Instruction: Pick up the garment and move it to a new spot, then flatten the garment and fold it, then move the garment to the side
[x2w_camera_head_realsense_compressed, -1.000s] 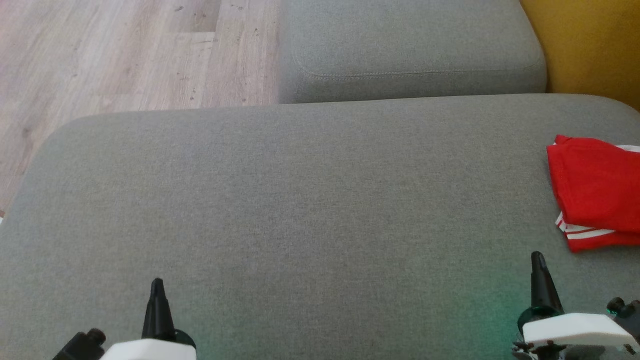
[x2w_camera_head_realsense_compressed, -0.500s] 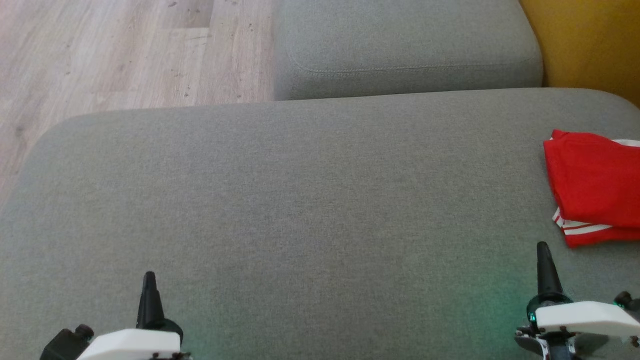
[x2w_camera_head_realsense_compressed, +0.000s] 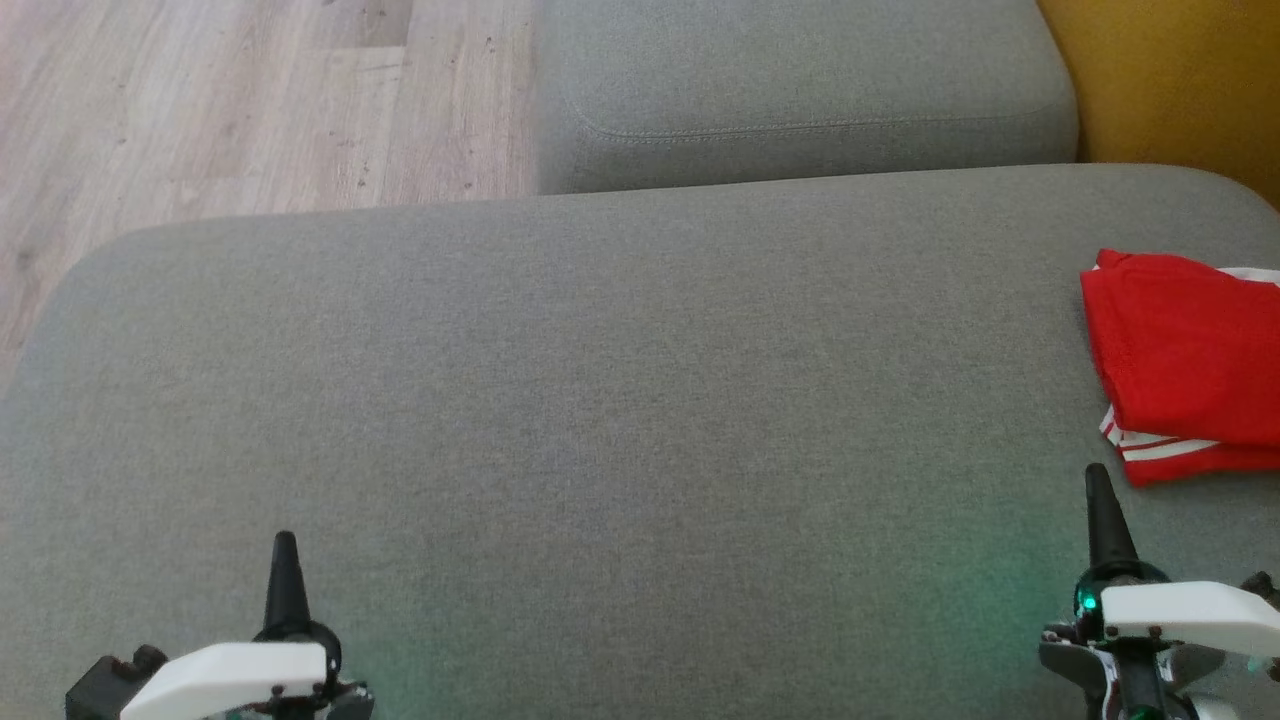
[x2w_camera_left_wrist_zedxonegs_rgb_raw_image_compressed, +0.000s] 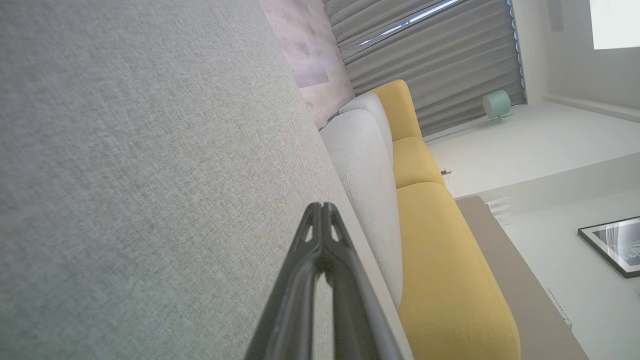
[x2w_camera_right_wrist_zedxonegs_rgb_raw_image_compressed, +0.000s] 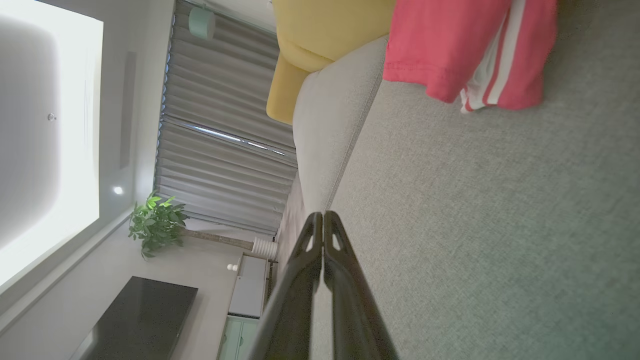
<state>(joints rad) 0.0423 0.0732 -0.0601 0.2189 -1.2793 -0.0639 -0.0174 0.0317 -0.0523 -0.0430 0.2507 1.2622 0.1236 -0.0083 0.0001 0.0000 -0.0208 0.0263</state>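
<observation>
**Red garment lying far right, right claw nearest**

Head view: I am looking down on the wide grey cushion (x2w_camera_head_realsense_compressed: 600, 400). The red garment (x2w_camera_head_realsense_compressed: 1180, 370) is lying on it at the far right, running out past the picture's edge. It is looking folded, with white-striped hems peeking out at its near corner. With part of it cut off, I cannot tell its long axis; its visible left edge is running away from me. The right claw (x2w_camera_head_realsense_compressed: 1097, 485) is pointing just short of the garment's near-left corner, with a strip of bare cushion between them. Its fingers are pressed together and gripping nothing. The left claw (x2w_camera_head_realsense_compressed: 285, 545) is sitting well to the left of the garment, likewise closed and empty. Left of the garment, open grey fabric is stretching wide. Beyond the garment, a second cushion (x2w_camera_head_realsense_compressed: 800, 90) and a yellow sofa (x2w_camera_head_realsense_compressed: 1180, 80) are closing off the far side.

Left wrist view: the left claw (x2w_camera_left_wrist_zedxonegs_rgb_raw_image_compressed: 322, 207) is showing both fingertips meeting over plain cushion fabric.

Right wrist view: the right claw (x2w_camera_right_wrist_zedxonegs_rgb_raw_image_compressed: 322, 216) is closed at the tips. The garment (x2w_camera_right_wrist_zedxonegs_rgb_raw_image_compressed: 450, 45) is lying ahead and off to that view's right, apart from the fingers, striped hem turned toward them.

I am judging the right arm the one for any next touch, and it would need opening first. The free room is lying leftward of the garment.
</observation>
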